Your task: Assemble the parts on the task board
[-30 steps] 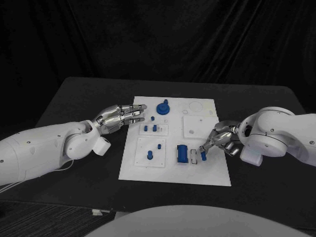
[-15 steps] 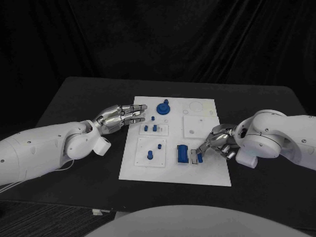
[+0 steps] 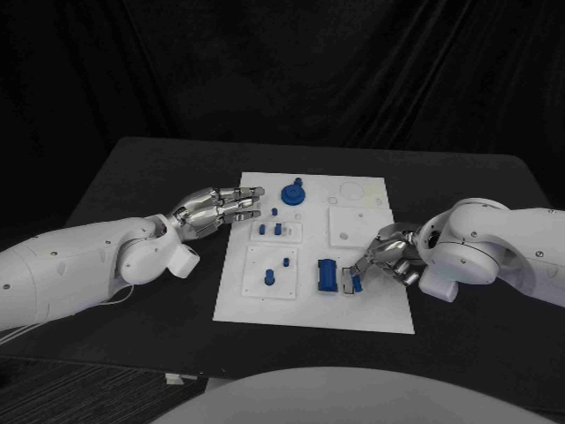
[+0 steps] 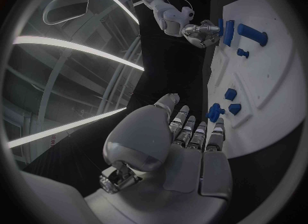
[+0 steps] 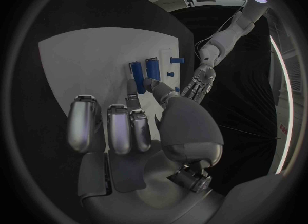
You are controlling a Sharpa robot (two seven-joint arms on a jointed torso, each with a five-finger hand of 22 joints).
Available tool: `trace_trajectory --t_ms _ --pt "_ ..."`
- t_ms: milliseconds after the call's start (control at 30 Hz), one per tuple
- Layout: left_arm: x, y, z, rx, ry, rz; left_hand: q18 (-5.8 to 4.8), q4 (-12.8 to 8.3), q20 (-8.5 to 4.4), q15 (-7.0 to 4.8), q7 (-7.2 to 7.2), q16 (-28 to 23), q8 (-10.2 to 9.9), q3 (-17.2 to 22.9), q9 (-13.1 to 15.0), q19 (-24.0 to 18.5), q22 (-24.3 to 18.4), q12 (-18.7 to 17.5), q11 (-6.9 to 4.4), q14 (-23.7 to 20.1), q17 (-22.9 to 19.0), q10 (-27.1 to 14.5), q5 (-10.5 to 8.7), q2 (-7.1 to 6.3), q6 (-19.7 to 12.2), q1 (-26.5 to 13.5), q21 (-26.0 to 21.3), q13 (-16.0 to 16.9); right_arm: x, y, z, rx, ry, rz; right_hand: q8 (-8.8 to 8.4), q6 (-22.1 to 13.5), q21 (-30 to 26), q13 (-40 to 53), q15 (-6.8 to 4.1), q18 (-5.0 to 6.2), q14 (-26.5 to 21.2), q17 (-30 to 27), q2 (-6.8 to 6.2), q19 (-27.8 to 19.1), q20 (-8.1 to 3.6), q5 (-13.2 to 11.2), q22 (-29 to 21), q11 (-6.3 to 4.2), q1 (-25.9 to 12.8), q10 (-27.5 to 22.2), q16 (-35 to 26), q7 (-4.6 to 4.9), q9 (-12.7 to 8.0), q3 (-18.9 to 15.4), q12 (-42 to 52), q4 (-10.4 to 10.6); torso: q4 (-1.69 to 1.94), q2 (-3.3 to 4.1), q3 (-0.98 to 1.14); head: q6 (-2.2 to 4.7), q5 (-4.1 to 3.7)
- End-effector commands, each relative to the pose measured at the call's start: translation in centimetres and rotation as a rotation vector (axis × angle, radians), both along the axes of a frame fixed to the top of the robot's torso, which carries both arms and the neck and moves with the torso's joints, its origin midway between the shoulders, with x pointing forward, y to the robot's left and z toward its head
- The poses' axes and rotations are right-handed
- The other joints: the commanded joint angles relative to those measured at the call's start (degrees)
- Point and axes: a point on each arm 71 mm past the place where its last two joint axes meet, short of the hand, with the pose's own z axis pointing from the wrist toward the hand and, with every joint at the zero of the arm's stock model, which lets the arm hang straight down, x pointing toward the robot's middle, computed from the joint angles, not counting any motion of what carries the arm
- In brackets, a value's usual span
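The white task board (image 3: 311, 305) lies mid-table, also seen as the task board (image 4: 269, 80) and the task board (image 5: 90, 59). My right hand (image 3: 391, 255) is at its right edge and pinches a small blue part (image 3: 355, 281) just right of a larger blue block (image 3: 325, 275). Both show beyond the fingertips as the blue part (image 5: 136, 72) and the block (image 5: 152, 69). My left hand (image 3: 216, 208) holds nothing, fingers stretched out at the board's left edge near a tall blue knob (image 3: 294, 192). The left hand (image 4: 192, 142) points at small blue pieces (image 4: 215, 112).
Short blue pegs (image 3: 273, 229) stand in a narrow oblong plate at the board's middle left, and further pegs (image 3: 268, 276) in the plate below. Bare black table (image 3: 143, 177) surrounds the board. A black curtain hangs behind.
My right hand has shifted slightly left with the small blue part, bringing it closer to the larger blue block. The left hand has stayed put.
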Motion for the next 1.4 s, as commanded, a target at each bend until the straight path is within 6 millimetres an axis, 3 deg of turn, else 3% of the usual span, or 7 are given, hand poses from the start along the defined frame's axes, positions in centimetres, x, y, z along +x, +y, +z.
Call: trace_trajectory --t_ms 33,600,833,967,1400 --pt "-0.1 -0.17 0.15 -0.03 -0.007 -0.009 0.85 0.0 0.08 0.09 0.1 0.2 0.3 0.3 0.0 0.5 0.0 0.3 0.41 0.2 0.1 0.1 0.34 -0.15 -0.2 -0.2 0.4 0.1 -0.06 -0.02 -0.28 -0.011 -0.003 -0.01 0.38 -0.4 -0.3 15.1 -0.43 0.36 3.3 0.0 0.57 0.8 0.11 -0.5 10.5 -0.52 0.1 6.0 0.0 0.03 0.0 2.9 0.2 -2.7 0.0 -0.01 -0.01 0.0 0.07" --pt "-0.12 -0.19 0.12 -0.031 -0.004 -0.012 0.85 -0.1 0.08 0.11 0.12 0.2 0.3 0.4 0.0 0.5 -0.1 0.2 0.43 0.2 0.1 0.1 0.34 -0.19 -0.1 -0.2 0.4 0.1 -0.27 0.03 -1.02 -0.028 -0.014 -0.011 0.93 -1.3 -1.2 15.1 -0.48 0.56 3.1 -0.7 0.86 0.4 0.09 -2.7 10.2 -0.59 -0.9 6.0 -0.3 -0.07 0.2 1.8 0.2 -1.1 0.0 -0.01 0.01 0.0 0.15" --pt "-0.12 -0.23 0.1 -0.031 -0.003 -0.014 0.84 -0.1 0.08 0.12 0.12 0.2 0.3 0.4 0.0 0.5 -0.1 0.2 0.44 0.2 0.1 0.1 0.35 -0.18 -0.2 -0.2 0.4 0.1 -0.31 0.08 -1.11 -0.029 -0.019 -0.012 1.23 -1.8 -2.0 15.1 -0.52 0.71 3.0 -1.3 1.2 0.1 0.06 -2.8 9.9 -0.65 -2.7 6.0 -0.6 -0.16 0.2 -0.2 0.2 1.7 -0.03 -0.03 0.01 0.0 0.3" --pt "-0.12 -0.22 0.08 -0.03 -0.002 -0.014 0.84 -0.1 0.08 0.12 0.12 0.2 0.3 0.4 0.0 0.5 -0.1 0.2 0.44 0.2 0.1 0.1 0.35 -0.18 -0.2 -0.2 0.4 0.1 -0.37 0.16 -1.13 -0.027 -0.02 -0.01 1.37 -1.8 -2.2 15.1 -0.55 0.74 3.0 -1.3 1.25 0.1 0.03 -4.1 9.9 -0.69 -3.3 6.0 -0.7 -0.22 0.1 -0.9 0.2 2.8 -0.01 -0.01 0.0 0.0 0.34" --pt "-0.17 -0.26 -0.06 -0.032 0.002 -0.018 0.84 -0.1 0.08 0.13 0.13 0.2 0.3 0.5 0.0 0.5 -0.1 0.2 0.45 0.2 0.1 0.1 0.37 -0.14 -0.2 -0.3 0.4 0.1 -0.47 0.29 -1.21 -0.026 -0.014 0.001 1.63 -1.9 -2.6 15.1 -0.67 0.81 3.0 -1.2 0.69 0.0 -0.05 -5.7 9.8 -0.83 -3.2 6.0 -0.6 -0.38 0.1 -1.7 0.2 3.2 0.0 0.02 0.0 0.0 0.35"
